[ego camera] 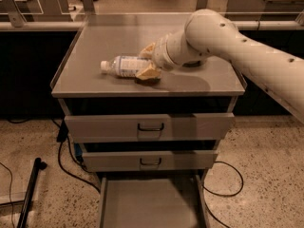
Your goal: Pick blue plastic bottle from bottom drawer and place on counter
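Two tan fingers (148,73) of the hand (145,62) are clamped on the base end of the blue plastic bottle (122,65), one finger on its far side and one on its near side. The bottle lies on its side with its white cap pointing left and its pale label just beside the fingers. It is low over the front half of the counter (104,37), with its shadow close beneath it; whether it touches the surface I cannot tell, nor whether it holds any liquid. The thick cream arm (247,56) reaches in from the right, across the counter's right side.

Below the counter, the two upper drawers (149,126) are shut, each with a black handle at its middle. The bottom drawer (149,203) is pulled out toward the camera, showing its flat grey floor and low side walls. Black cables (66,160) trail over the speckled floor on either side of the cabinet, and a black pole (31,194) lies at the left.
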Robot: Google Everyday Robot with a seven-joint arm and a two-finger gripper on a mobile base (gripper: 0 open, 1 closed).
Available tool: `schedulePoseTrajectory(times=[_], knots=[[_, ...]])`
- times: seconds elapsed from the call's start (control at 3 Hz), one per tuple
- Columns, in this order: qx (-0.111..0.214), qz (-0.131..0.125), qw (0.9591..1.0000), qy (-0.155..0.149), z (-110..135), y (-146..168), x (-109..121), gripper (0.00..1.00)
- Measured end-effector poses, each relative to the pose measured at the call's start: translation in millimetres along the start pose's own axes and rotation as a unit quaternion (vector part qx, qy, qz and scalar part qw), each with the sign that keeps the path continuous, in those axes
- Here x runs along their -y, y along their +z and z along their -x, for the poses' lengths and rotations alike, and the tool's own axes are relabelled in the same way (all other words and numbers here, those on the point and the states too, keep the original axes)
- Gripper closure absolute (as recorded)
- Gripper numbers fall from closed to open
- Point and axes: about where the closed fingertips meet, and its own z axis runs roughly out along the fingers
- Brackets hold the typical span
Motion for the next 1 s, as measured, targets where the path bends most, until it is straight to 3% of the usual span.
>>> schedulePoseTrajectory(times=[0.33, 1.0], knots=[[-0.002, -0.001, 1.0, 0.002, 0.0, 1.9, 4.9, 1.0], [-0.002, -0.001, 1.0, 0.002, 0.0, 1.9, 4.8, 0.51]])
